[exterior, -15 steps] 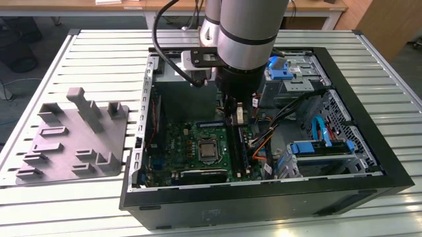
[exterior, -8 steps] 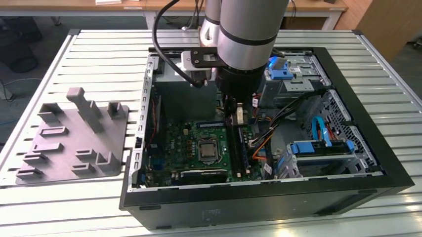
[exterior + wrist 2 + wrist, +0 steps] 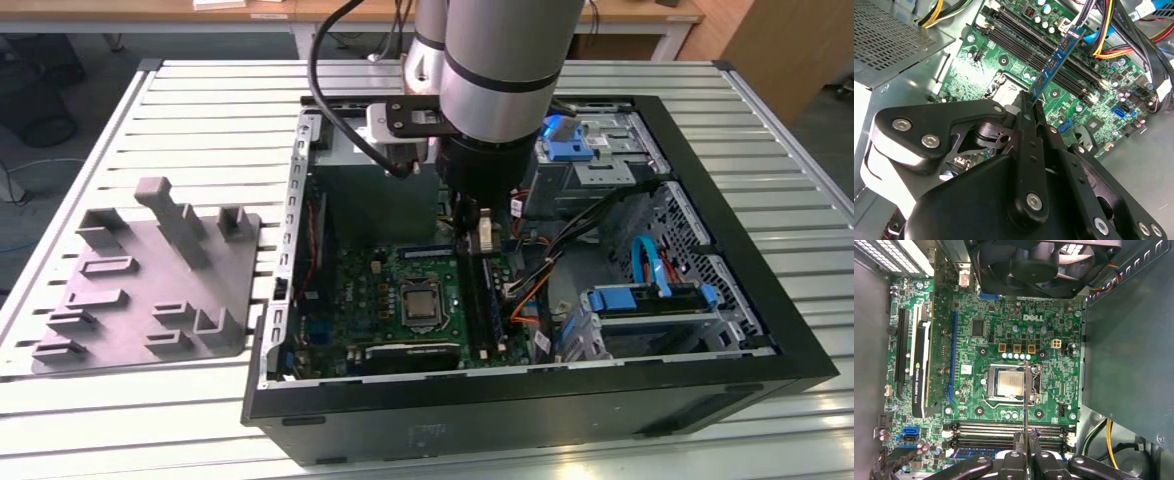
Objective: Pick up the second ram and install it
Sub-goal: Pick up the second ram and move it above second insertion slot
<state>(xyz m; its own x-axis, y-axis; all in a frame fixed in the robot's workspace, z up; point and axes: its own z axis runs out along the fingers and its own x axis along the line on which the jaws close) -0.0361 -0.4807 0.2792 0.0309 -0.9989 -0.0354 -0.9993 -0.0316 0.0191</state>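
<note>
My gripper [image 3: 1030,102] is shut on the second ram [image 3: 1060,57], a slim blue-green board that sticks out from the fingertips at a slant. The stick hangs just above the long black memory slots [image 3: 1019,30] of the green motherboard, and whether it touches them I cannot tell. In the first wrist view the ram [image 3: 1025,395] shows edge-on as a thin line running from the gripper [image 3: 1026,440] over the slots [image 3: 1004,430] and the processor socket [image 3: 1009,382]. In the exterior view the gripper [image 3: 478,232] reaches down inside the open computer case [image 3: 787,330].
A grey moulded block [image 3: 147,280] with slots and posts lies on the slatted table at the exterior view's left. Cable bundles [image 3: 1114,35] run close beside the slots. A large fan [image 3: 1039,262], a graphics card [image 3: 921,365] and blue drive brackets [image 3: 641,300] crowd the case.
</note>
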